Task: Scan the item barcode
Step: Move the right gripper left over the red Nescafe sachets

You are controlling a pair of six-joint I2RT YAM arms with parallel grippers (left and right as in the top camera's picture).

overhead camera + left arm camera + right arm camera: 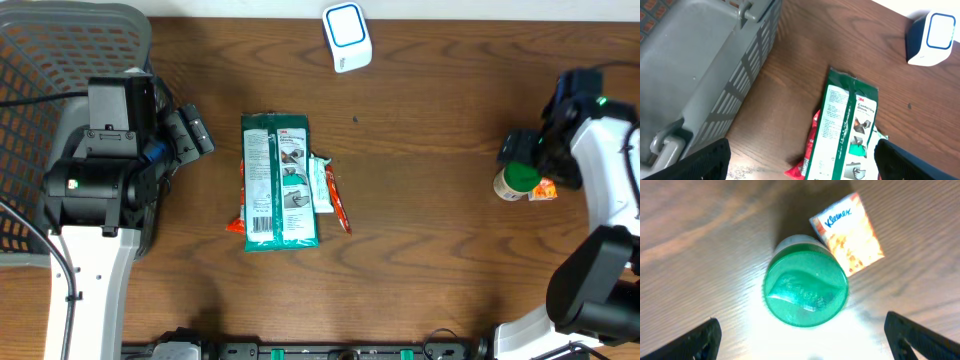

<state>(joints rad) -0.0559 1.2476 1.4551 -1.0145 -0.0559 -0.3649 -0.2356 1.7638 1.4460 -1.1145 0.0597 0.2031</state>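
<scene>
grey basket [715,60] | green packet [847,135] — flat on table [790,75] | scanner [930,37] — well apart

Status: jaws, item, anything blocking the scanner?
Left gripper open, empty, by basket. Right gripper open over green-lidded bottle, not gripping; Kleenex pack beside it. 3M package flat mid-table, packets under it. Scanner at far edge, unobstructed.

A grey plastic basket [40,70] stands at the left edge of a dark wooden table [440,260]. Near the middle, a green 3M glove package [278,180] lies flat, a red wrapper [235,226] showing from under its lower left corner. A white-and-green sachet [322,185] and a slim red stick [341,208] lie just beside its right edge. An orange Kleenex pack [847,232] lies far right.
</scene>
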